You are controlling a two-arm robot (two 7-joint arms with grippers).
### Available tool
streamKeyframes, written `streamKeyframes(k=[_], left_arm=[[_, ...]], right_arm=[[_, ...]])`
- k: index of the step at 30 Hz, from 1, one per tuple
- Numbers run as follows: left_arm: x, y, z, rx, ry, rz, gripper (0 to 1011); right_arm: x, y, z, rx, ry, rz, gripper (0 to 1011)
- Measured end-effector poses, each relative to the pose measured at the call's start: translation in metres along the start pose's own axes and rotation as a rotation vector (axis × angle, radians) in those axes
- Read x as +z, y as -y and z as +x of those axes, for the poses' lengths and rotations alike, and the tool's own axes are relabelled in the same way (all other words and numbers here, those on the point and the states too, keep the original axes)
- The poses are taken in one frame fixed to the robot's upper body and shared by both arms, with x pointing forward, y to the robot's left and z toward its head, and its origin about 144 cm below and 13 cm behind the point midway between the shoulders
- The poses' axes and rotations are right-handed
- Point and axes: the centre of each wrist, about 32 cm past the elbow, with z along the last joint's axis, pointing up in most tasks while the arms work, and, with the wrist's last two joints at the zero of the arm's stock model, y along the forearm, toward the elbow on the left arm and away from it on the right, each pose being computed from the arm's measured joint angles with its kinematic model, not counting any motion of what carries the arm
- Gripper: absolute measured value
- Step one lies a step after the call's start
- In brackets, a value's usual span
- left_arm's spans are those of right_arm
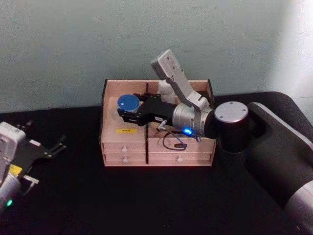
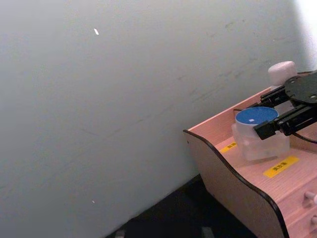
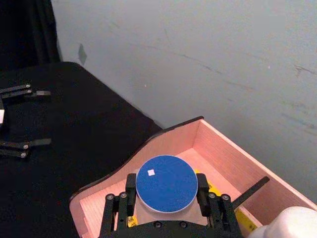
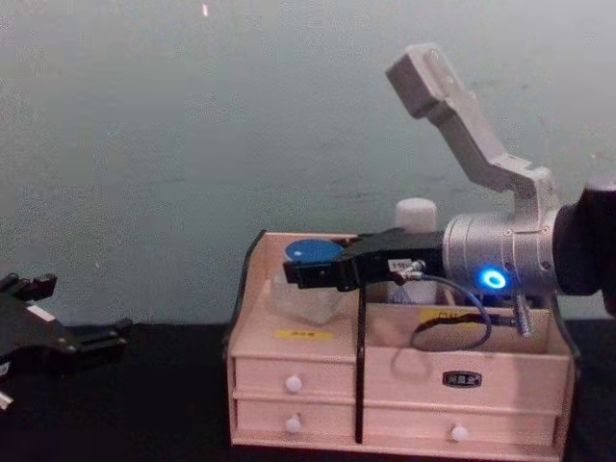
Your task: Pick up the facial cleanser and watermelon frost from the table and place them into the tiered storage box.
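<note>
Head view: tiered storage box (image 1: 124, 147) is standing on the black table (image 1: 73, 196) against the pale wall (image 1: 73, 44). Right gripper (image 1: 122, 113) is reaching over the box's left compartment, fingers opening around the watermelon frost (image 1: 128, 104). Facial cleanser (image 1: 165, 89) is standing in the right rear compartment, partly hidden by the arm. Left gripper (image 1: 57, 145) is resting near the table's left edge, fingers spread, holding nothing.

Left wrist view: jar (image 2: 260, 134) is sitting inside the box (image 2: 233, 183), beside a yellow label (image 2: 281, 166).

Right wrist view: blue lid (image 3: 166, 183) is showing between the fingers (image 3: 130, 184).

Chest view: central divider (image 4: 360, 366) is separating the two compartments; cleanser cap (image 4: 416, 214) is rising behind the arm.
</note>
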Motion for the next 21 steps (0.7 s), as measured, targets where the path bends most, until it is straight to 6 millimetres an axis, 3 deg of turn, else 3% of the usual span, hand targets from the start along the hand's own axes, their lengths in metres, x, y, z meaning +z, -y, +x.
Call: streamKeyframes(k=[6,14,21], left_arm=[[0.0000,0.0000,0.0000,0.000,0.000,0.000,1001],[0.0000,0.0000,0.0000,0.000,0.000,0.000,1001],[0.0000,0.0000,0.0000,0.000,0.000,0.000,1002]], right_arm=[[0.0004,0.0000,-0.0001,0.000,0.001,0.002,776],[0.0003,0.0002,-0.0002,0.001,0.002,0.002,1002],[0.0001,0.0008,-0.0005,0.003,0.006,0.009,1002]])
